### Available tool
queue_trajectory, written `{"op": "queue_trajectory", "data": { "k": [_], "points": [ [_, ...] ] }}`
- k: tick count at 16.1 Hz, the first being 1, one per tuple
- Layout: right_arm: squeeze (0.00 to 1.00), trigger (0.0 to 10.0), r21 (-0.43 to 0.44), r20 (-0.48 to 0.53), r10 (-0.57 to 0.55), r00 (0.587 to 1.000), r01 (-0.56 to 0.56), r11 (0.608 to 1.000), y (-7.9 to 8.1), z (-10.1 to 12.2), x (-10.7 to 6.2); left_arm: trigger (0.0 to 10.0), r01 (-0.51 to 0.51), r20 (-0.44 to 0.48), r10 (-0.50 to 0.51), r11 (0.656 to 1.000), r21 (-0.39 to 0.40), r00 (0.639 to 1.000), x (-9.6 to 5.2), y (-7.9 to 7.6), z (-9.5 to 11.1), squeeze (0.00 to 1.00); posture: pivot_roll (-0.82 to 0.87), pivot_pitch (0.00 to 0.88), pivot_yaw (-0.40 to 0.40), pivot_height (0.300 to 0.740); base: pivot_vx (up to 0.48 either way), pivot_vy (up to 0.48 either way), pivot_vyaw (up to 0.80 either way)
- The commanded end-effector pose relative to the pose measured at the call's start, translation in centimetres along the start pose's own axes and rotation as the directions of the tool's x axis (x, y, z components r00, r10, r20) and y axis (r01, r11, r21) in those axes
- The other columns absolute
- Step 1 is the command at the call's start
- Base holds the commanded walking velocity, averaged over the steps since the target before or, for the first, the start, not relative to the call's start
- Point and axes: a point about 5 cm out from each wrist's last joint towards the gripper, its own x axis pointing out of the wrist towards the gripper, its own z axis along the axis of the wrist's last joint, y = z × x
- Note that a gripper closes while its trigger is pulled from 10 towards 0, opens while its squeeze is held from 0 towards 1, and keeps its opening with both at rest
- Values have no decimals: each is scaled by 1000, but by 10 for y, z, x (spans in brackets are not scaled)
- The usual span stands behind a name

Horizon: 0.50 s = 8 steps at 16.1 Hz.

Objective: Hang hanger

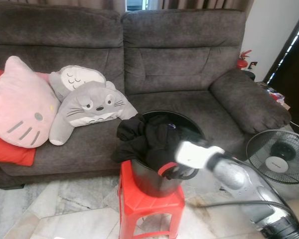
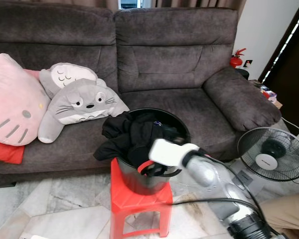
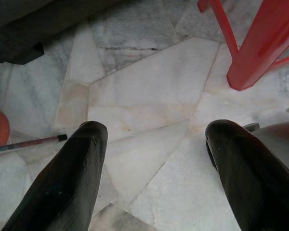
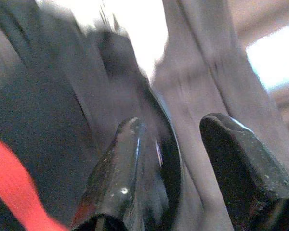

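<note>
- R gripper (image 4: 171, 168): at the near rim of the black bucket (image 2: 139, 185), fingers apart, w/ the rim's dark curved edge running between them. Not clamped on anything I can make out; wrist view is blurred.
- R arm (image 1: 239, 179) reaches in from the robot's right, wrist low at the bucket's front lip, so this is clearly the nearer arm to the load.
- L gripper (image 3: 154, 178): fingers wide apart, pointing down at the marble floor (image 3: 149, 91), beside a leg of the red stool (image 3: 260, 43). Idle, holding nothing.
- Bucket sits on the red stool, just in front of the sofa (image 1: 189, 59).
- Black clothes (image 1: 139, 137) heaped in the bucket, spilling over its left edge. A reddish curved strip (image 1: 165, 171) shows at the front rim by the R gripper; could be part of the hanger, can't confirm.
- Hanger itself: not clearly seen; prob. buried in the clothes, so just beyond and above the R fingertips. Long axis can't be told.
- Judgement: next move needs the R gripper to go up over the rim and into the pile.
- Farther: plush cushions (image 1: 84, 107) on the sofa seat, fan (image 1: 279, 157) at right.
</note>
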Motion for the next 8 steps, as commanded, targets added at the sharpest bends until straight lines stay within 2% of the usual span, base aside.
{"op": "queue_trajectory", "data": {
  "k": [1, 3, 4, 5, 6, 8],
  "points": [
    [0, 10000, -3, 83, 33, 996, -33, 999, -1, 15, 2, 10000, 2, -16, -2, 1000, -3, 1000, -1, -2, -3, 0, -16, 0, -79, 740, 0, 0, 0],
    [0, 10000, 9, 190, 89, 978, -93, 996, 5, 38, 5, 10000, 1, -14, -1, 1000, -2, 1000, -1, -2, -3, 0, -14, 0, -83, 740, 0, 0, 0],
    [0, 10000, 7, 200, 100, 975, -104, 995, 6, 40, 5, 10000, 0, -13, -1, 1000, -2, 1000, -1, -2, -3, 0, -14, 0, -83, 740, 0, 0, 0],
    [0, 10000, -11, 217, 168, 962, -169, 985, 12, 44, 5, 10000, -1, -14, 0, 1000, -4, 1000, -1, -3, -3, 0, -11, 0, -85, 740, 0, 0, 0],
    [0, 10000, -20, 213, 197, 957, -197, 980, 15, 44, 5, 10000, -1, -14, 1, 1000, -4, 1000, -1, -3, -3, 0, -11, 0, -86, 740, 0, 0, 0],
    [0, 10000, -80, 141, 301, 943, -292, 953, 20, 40, -1, 10000, -4, -16, 4, 1000, -7, 1000, -1, -3, -3, 0, -10, 0, -89, 740, 0, 0, 0]
  ]
}}
